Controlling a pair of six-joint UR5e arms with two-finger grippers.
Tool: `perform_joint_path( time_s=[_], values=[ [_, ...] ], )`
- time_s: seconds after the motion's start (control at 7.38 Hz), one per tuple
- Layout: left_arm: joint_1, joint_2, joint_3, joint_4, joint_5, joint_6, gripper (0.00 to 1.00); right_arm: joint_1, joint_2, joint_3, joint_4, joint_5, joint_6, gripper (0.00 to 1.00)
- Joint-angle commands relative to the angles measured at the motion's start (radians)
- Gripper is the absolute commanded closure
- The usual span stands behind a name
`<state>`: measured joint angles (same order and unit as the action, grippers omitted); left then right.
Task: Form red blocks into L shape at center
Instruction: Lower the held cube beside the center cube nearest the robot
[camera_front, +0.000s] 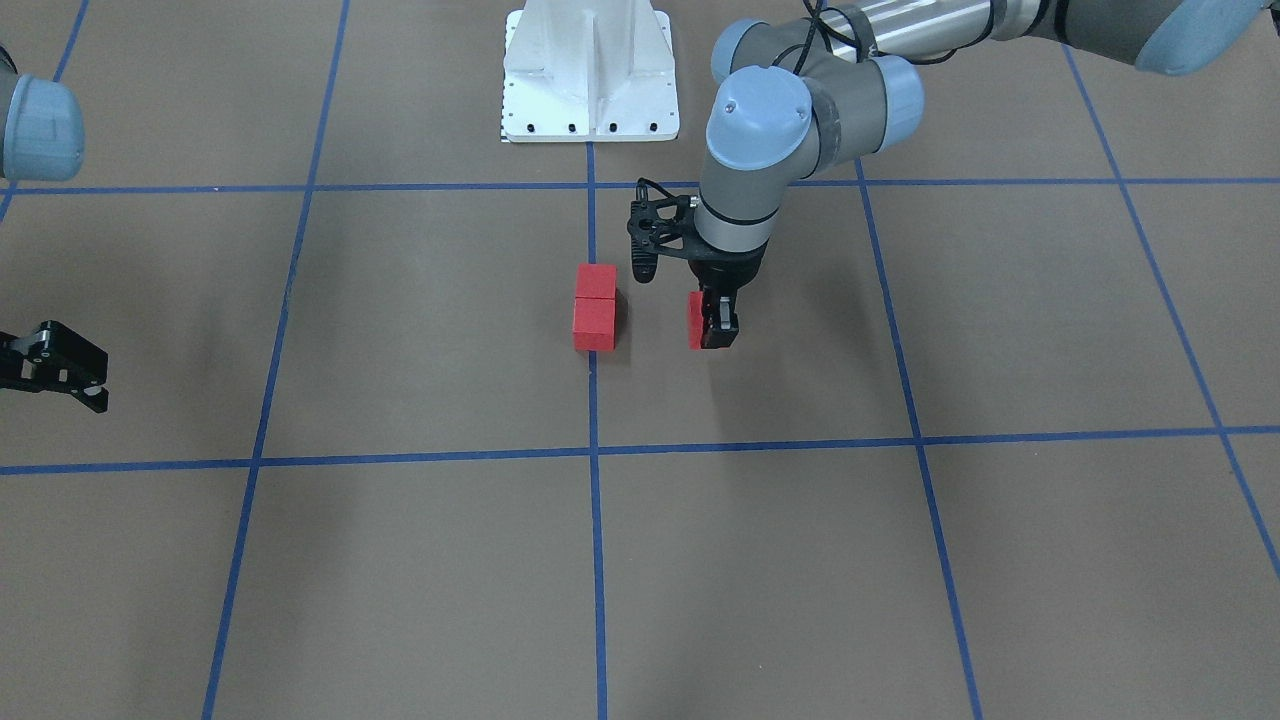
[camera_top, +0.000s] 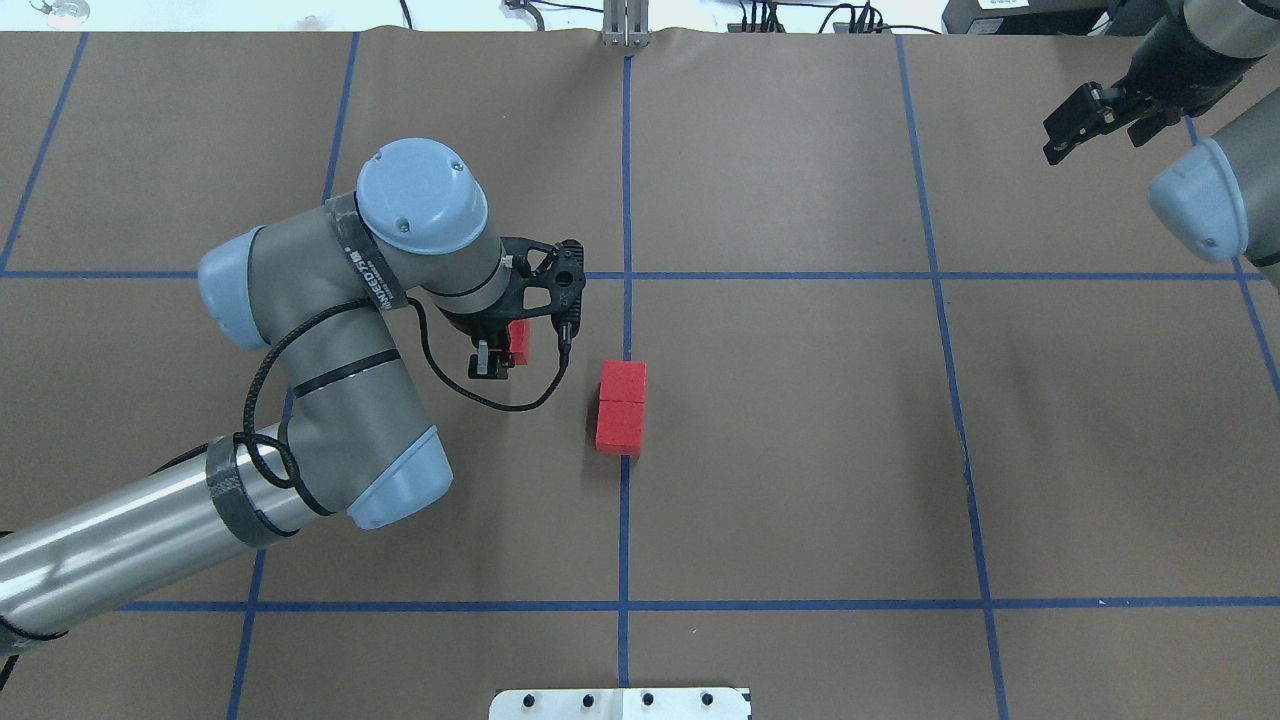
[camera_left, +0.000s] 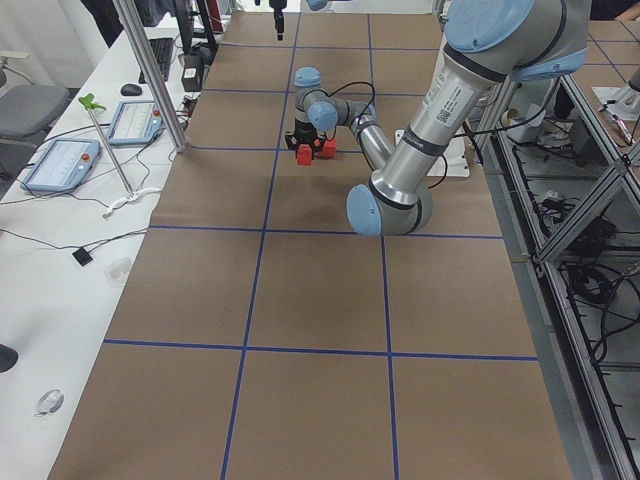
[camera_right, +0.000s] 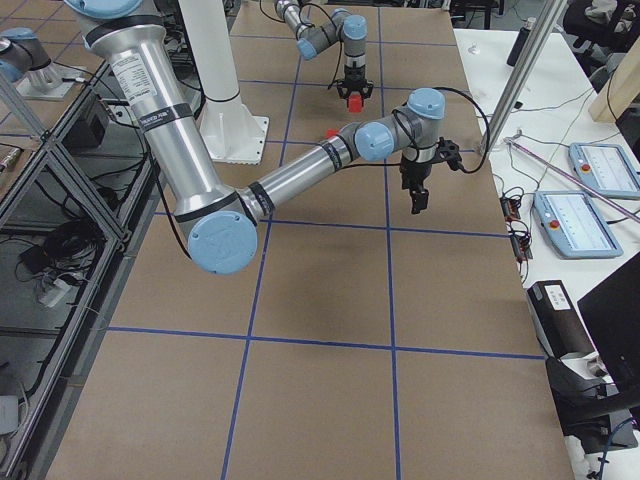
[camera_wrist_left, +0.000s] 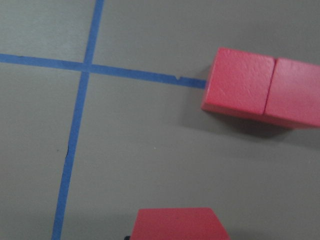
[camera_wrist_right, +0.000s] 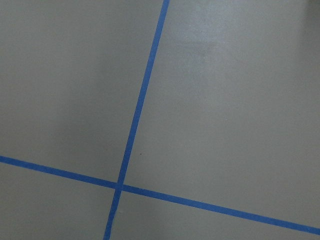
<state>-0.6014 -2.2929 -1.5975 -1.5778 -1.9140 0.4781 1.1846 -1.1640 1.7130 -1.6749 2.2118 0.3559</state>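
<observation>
Two red blocks (camera_front: 595, 307) (camera_top: 621, 407) (camera_wrist_left: 262, 87) lie end to end, touching, on the blue tape line at the center (camera_top: 625, 500). A third red block (camera_front: 695, 320) (camera_top: 518, 341) (camera_wrist_left: 177, 225) sits between the fingers of my left gripper (camera_front: 712, 325) (camera_top: 497, 352), which is shut on it. It is a short gap to the pair's left in the overhead view, level with the pair's far end. Whether it touches the floor I cannot tell. My right gripper (camera_top: 1140, 125) hangs far off at the right in the overhead view, and its fingers are unclear.
The white robot base (camera_front: 590, 80) (camera_top: 620, 703) stands behind the center. Blue tape lines (camera_wrist_right: 140, 100) grid the brown floor. A desk with tablets (camera_left: 60, 160) (camera_right: 600, 170) and poles runs along the table's side opposite the base.
</observation>
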Motion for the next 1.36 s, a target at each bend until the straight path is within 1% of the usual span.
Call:
perform_joint_path(
  time_s=[0.0,0.27,0.41,0.54,1.22],
  values=[
    [0.021,-0.057,0.076,-0.013,0.000,0.008,1.00,0.000,0.000,0.000,0.000,0.000,0.000,0.00],
    [0.044,-0.056,0.077,-0.027,0.000,-0.018,1.00,0.000,0.000,0.000,0.000,0.000,0.000,0.00],
    [0.055,-0.053,0.082,-0.068,0.001,-0.036,1.00,0.000,0.001,0.000,0.000,0.000,0.000,0.00],
    [0.060,-0.054,0.090,-0.076,0.001,-0.039,1.00,0.000,0.001,0.000,0.000,0.000,0.000,0.00],
    [0.081,-0.054,0.097,-0.077,0.003,-0.072,1.00,0.000,0.000,0.000,0.000,0.002,0.002,0.00]
  ],
)
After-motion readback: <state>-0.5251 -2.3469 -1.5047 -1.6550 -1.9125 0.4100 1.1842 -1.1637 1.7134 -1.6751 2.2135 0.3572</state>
